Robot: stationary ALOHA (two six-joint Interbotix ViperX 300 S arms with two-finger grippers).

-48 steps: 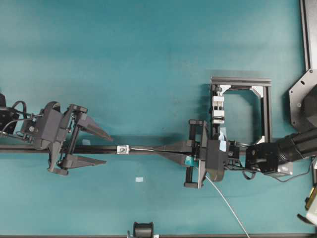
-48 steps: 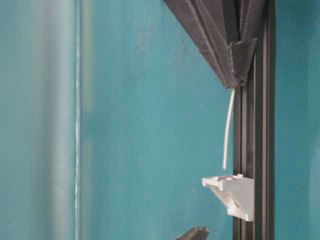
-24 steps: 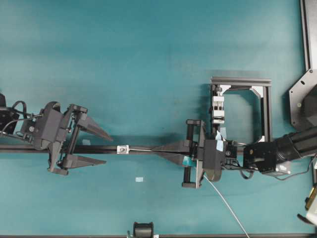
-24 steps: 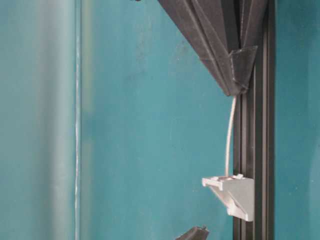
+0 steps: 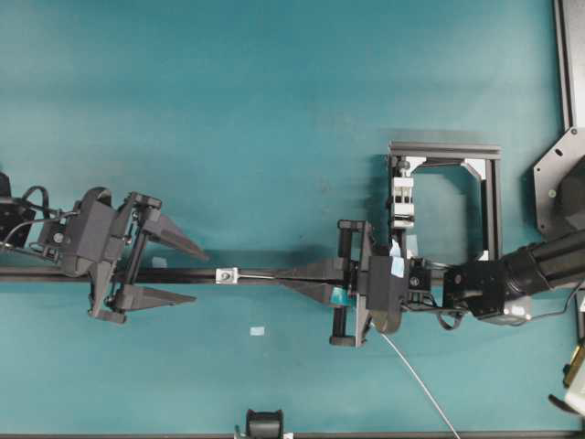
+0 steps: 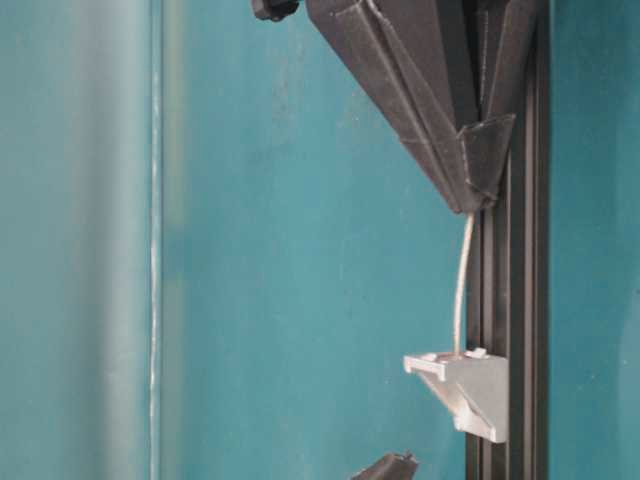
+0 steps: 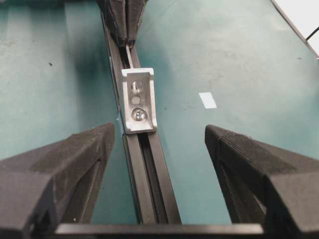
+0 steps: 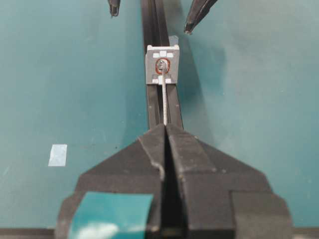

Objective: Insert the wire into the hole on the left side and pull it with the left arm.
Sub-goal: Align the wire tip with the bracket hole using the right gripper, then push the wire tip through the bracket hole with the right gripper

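A black rail (image 5: 164,274) crosses the teal table with a tiny silver block (image 5: 224,274) (image 7: 138,102) on it. My right gripper (image 5: 279,276) (image 8: 165,127), marked with teal tape, is shut on the thin silver wire (image 5: 256,275) (image 8: 165,102) (image 6: 461,285). The wire runs straight from its tips to the hole (image 8: 163,65), and its end reaches into the block (image 6: 465,385). A pale sliver shows in the hole (image 7: 135,87) on the left arm's side. My left gripper (image 5: 198,276) (image 7: 159,130) stands open astride the rail, just left of the block, holding nothing.
A white clamp block (image 5: 402,197) in a black frame (image 5: 494,201) stands behind the right arm. A small pale tape piece (image 5: 257,330) (image 7: 208,100) lies on the table. The wire's tail (image 5: 420,384) trails toward the front edge. A black plate (image 5: 558,197) sits far right.
My right gripper has slid left along the rail with the wire. The wire's end went from just short of the block into the hole. The left arm has not moved.
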